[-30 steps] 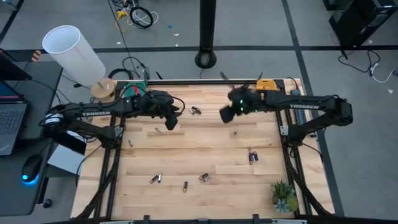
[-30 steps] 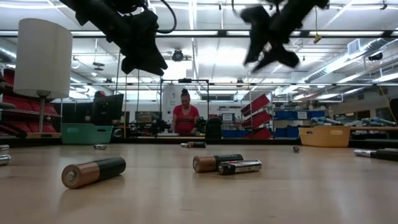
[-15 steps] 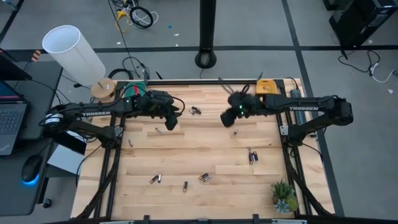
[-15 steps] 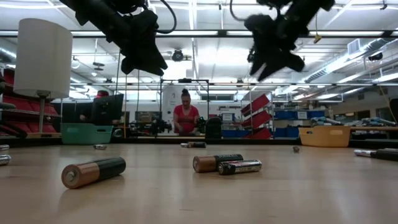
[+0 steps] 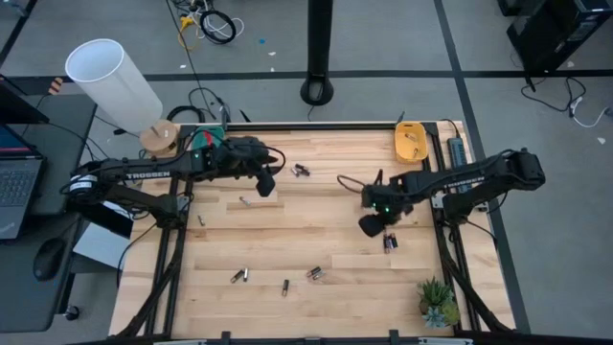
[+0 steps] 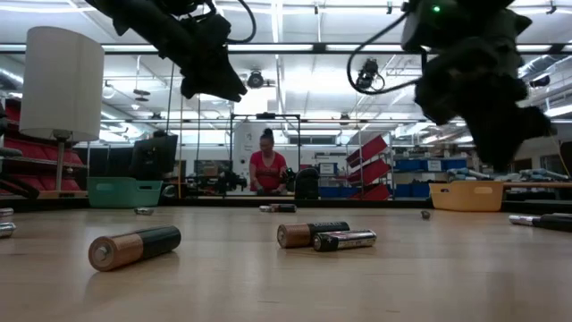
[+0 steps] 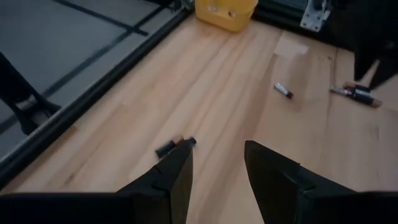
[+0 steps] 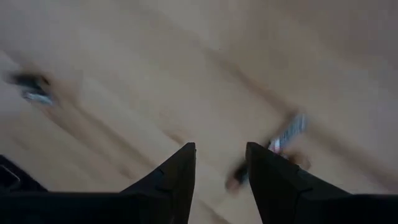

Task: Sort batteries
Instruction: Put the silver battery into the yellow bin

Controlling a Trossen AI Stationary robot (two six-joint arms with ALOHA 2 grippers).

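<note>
Before you, about ten batteries (image 5: pixel 301 171), two grippers, one orange tray (image 5: pixel 411 142), one teal tray (image 6: pixel 124 191).

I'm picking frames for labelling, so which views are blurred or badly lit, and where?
Right wrist view: the tabletop and the batteries are smeared by motion blur; only that arm's own fingers stay sharp. Low view: both arms are dark silhouettes against bright ceiling lights, and the right pincer is soft. Left wrist view and high view: evenly lit and crisp.
</note>
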